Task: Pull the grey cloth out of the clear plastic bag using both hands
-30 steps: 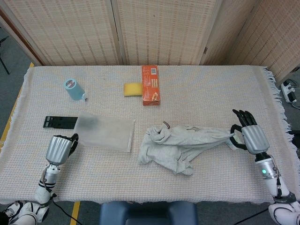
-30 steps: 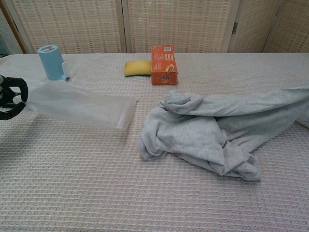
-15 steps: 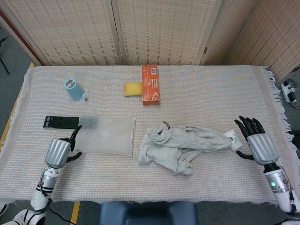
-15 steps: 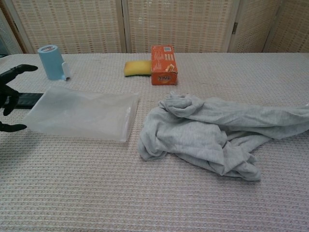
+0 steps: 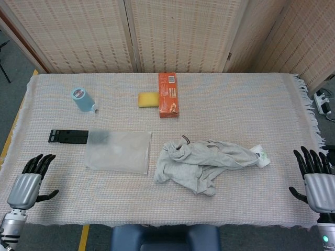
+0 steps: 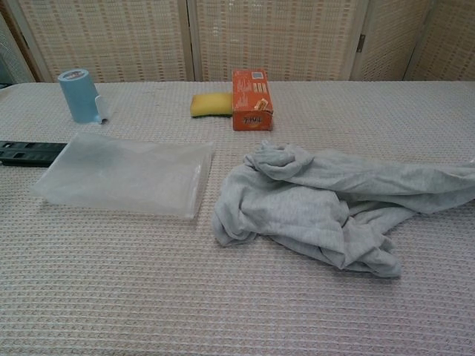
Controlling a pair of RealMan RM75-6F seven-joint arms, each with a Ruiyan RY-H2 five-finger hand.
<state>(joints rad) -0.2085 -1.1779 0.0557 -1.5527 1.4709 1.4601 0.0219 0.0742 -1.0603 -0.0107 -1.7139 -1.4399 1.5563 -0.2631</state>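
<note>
I get even, soft indoor light in both views, fairly bright, no hard shadows. The grey cloth (image 5: 205, 164) throws only faint shading in its folds. The clear plastic bag (image 5: 118, 151) looks milky, with mild sheen and no real glare. Head view is slightly soft overall; chest view is sharper, with its near edge a bit blurred.

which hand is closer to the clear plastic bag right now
Left. The left hand is open at the table's near left edge, just down-left of the clear plastic bag; the right hand is open far across, beyond the grey cloth.
</note>
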